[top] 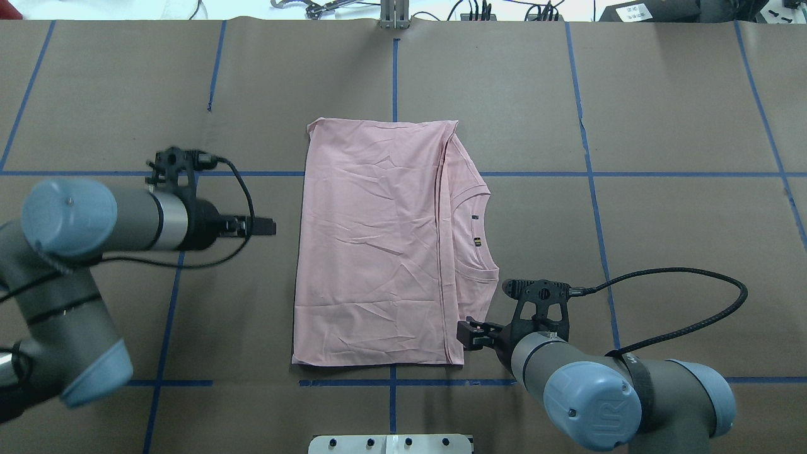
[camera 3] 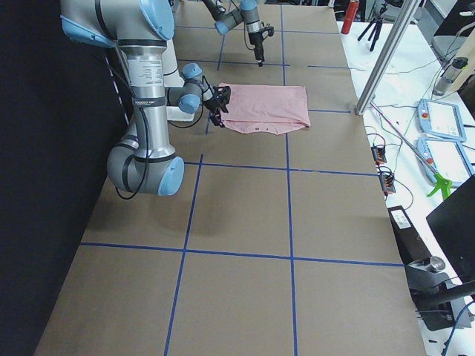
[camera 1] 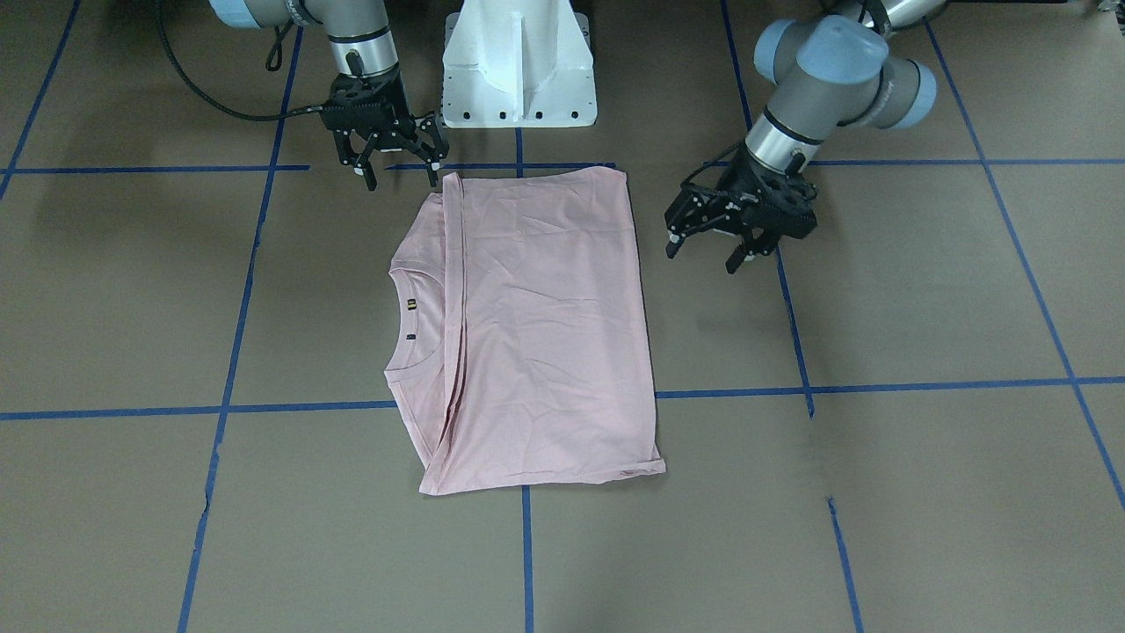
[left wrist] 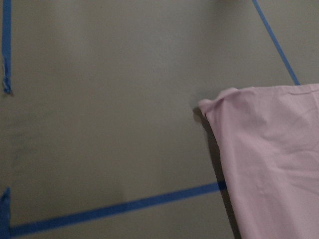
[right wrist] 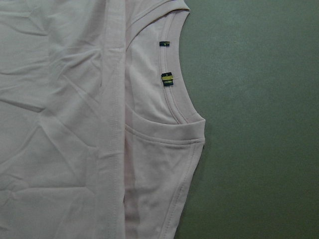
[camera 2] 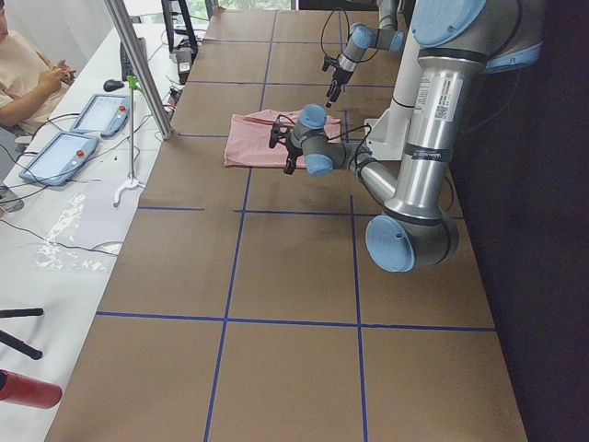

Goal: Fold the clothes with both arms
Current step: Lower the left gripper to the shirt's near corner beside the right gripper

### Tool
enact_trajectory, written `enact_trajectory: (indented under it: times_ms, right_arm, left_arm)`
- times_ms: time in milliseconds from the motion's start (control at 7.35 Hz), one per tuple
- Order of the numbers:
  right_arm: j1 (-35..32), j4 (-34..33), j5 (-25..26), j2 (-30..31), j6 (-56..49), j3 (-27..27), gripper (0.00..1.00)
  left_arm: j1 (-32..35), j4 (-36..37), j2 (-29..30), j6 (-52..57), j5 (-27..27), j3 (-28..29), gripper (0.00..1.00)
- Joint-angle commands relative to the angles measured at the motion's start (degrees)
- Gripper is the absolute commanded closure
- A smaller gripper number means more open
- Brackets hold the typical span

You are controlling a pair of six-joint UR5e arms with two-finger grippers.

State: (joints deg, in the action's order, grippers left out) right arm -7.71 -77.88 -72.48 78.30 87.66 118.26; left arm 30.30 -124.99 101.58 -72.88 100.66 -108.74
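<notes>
Front view: one pale pink T-shirt (camera 1: 545,325), soft and creased, folded into a rough rectangle (collar showing), lies flat on the brown table (camera 1: 879,308) between two black pincers. Both the left gripper (camera 1: 703,255) and the right gripper (camera 1: 402,176) gape, empty. Overhead: the right one sits just beside a shirt corner, the left slightly apart.

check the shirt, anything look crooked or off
Nothing serious. The shirt lies flat with light creases; its top layer stops short of the collar, and one corner curls slightly. The left gripper and right gripper are open, holding nothing.
</notes>
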Motion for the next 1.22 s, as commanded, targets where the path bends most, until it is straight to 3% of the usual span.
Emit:
enact_trajectory:
  times_ms: [0, 272, 408, 1088]
  right_arm:
    - [0.06, 0.00, 0.15, 0.01, 0.05, 0.31, 0.00]
    - [-0.03, 0.00, 0.15, 0.01, 0.05, 0.31, 0.00]
    - [-0.03, 0.00, 0.15, 0.01, 0.05, 0.31, 0.00]
    - [-0.03, 0.00, 0.15, 0.01, 0.05, 0.31, 0.00]
  left_arm:
    - [-11.54, 2.73, -1.30, -13.82, -8.34, -3.85, 0.00]
    - [-18.23, 3.78, -0.86, -22.62, -13.71, -3.41, 0.25]
    - [-18.61, 3.96, -0.77, -23.44, -13.82, -3.23, 0.36]
    - [-21.68, 4.05, 0.02, -25.28, -13.73, -2.18, 0.40]
